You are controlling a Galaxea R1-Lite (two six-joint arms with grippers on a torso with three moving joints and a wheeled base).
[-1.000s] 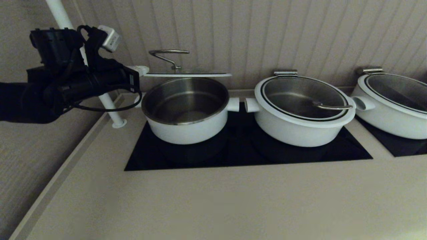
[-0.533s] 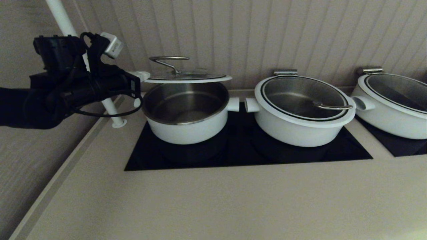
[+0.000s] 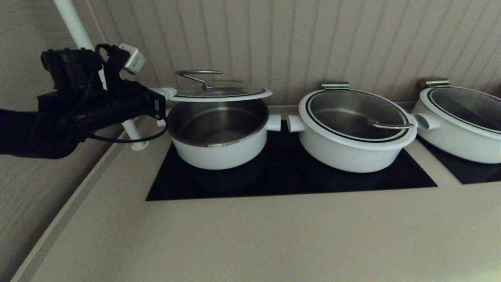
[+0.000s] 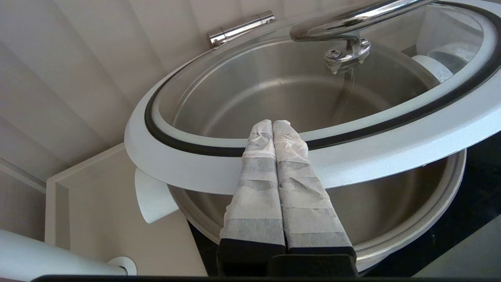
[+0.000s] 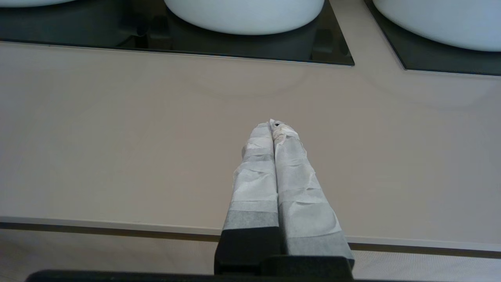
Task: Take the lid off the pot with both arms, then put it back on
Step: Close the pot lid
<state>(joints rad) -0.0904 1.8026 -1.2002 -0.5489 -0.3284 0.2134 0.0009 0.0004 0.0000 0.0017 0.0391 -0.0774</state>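
The left claw (image 4: 273, 124) has its taped fingers pressed together on the near edge of the round glass lid with a white rim and arched steel wire handle (image 3: 221, 92), which stands part-open above the small, deep white pot with a steel inside (image 3: 218, 131). The lid is hinged to the pot at the back, its front edge tilted up clear of the pot's rim.

My worry is that light touch. The closed fingers only rest against the lid's rim, so its weight could make it slide off the fingers; it would then clatter onto the steel rim.

The right claw (image 5: 273, 124) hangs low over the beige surface (image 5: 117, 129), well apart from the pots, fingers pressed together on nothing.

The small pot looks empty, bare steel to the bottom. The wider white pot with a glass lid (image 3: 354, 131) beside it stands covered and also looks empty. A third white lidded pot (image 3: 462, 123) stands at the right edge.
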